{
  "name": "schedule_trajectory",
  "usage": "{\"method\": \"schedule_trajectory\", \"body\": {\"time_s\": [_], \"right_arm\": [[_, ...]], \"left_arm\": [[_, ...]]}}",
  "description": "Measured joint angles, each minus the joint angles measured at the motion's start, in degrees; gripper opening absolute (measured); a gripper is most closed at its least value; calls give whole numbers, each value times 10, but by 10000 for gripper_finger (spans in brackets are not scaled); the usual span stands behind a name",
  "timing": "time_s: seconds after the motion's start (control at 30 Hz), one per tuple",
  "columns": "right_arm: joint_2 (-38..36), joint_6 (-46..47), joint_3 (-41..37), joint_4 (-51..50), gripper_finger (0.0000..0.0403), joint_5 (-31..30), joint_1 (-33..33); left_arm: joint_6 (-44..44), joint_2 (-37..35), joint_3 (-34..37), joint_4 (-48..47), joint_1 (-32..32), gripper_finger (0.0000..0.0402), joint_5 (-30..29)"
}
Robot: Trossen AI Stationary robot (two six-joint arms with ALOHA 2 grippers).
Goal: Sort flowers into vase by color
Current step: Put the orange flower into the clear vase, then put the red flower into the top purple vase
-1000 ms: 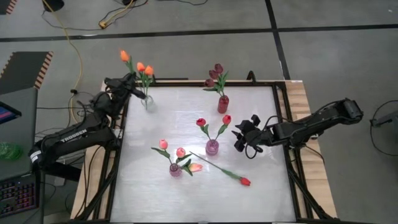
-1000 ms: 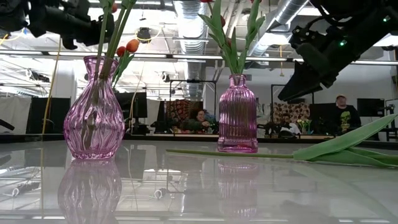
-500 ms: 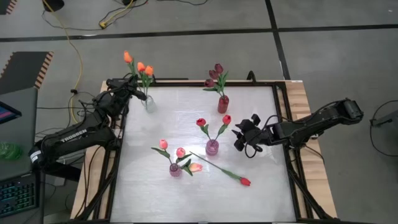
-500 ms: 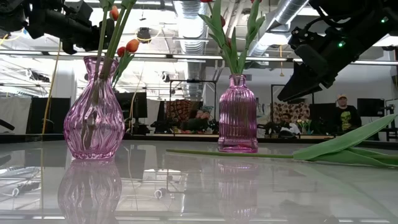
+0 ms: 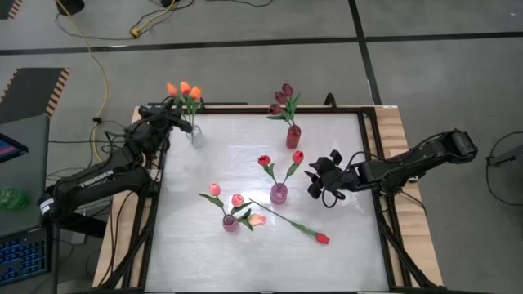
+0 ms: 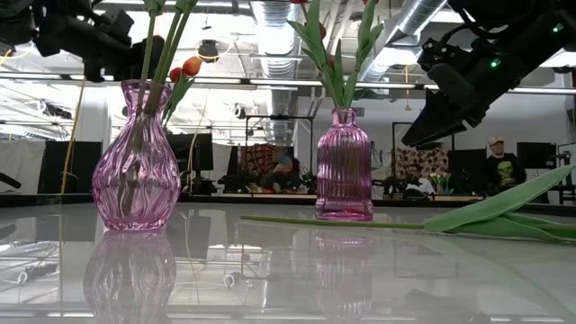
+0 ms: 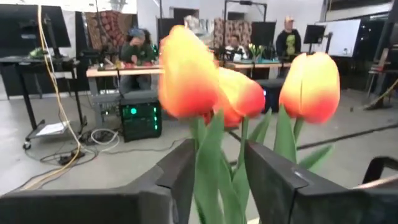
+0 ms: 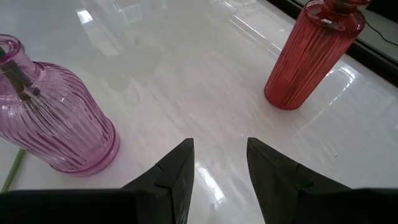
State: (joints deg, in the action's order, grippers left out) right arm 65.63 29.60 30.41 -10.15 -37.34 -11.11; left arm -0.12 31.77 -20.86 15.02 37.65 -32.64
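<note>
Tulips, artificial ones with thin green stems, sit sorted by colour across my white counter [image 5: 204,269]. 3 orange tulips [image 5: 184,89] stand in a clear vase [image 5: 194,135] at the far left corner. Dark maroon tulips [image 5: 283,96] fill a red vase [image 5: 292,136] at the far edge. 2 red tulips [image 5: 280,158] rise from a ribbed pink vase [image 5: 279,193] mid-counter, and pink tulips [image 5: 226,195] sit in a rounder pink vase [image 5: 231,223] nearer me. 1 loose red tulip [image 5: 322,238] lies flat on the counter, its stem running back toward the pink tulips' vase.

I judge that loose flower to be very light and springy, its stem bending easily and likely to slip from a shallow pinch. I would grip the stem around its middle, clear of the leaf, never the soft head.

My left pincer [image 7: 217,168] is at the orange bunch, fingers parted around a stem with a gap either side, so it grips nothing. The left arm reaches along the counter's left edge toward that corner.

My right pincer [image 8: 219,165] hangs above the counter between the ribbed pink vase and the red vase, fingers apart and empty. The right arm stretches in from the right edge, wrist angled down, well short of the loose tulip.
</note>
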Motion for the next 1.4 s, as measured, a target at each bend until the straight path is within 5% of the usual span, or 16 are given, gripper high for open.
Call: {"method": "schedule_trajectory", "body": {"time_s": [0.37, 0.6, 0.8, 1.0, 1.4], "right_arm": [[-1, -20, 11, -3, 173, 0, -1], [-1, -69, 40, -4, 173, 62, -1], [-1, -29, 48, 0, 173, 160, -1], [-1, 64, 48, 4, 173, 183, -1], [4, 136, 48, 4, 173, 264, -23]], "left_arm": [[17, -66, 0, -76, 0, 157, 7], [-10, -135, 0, -141, -8, 157, 91], [-52, -177, 0, -201, -22, 151, 211], [-77, -188, 0, -218, -35, 151, 302], [-87, -187, 0, -239, -47, 151, 327]]}}
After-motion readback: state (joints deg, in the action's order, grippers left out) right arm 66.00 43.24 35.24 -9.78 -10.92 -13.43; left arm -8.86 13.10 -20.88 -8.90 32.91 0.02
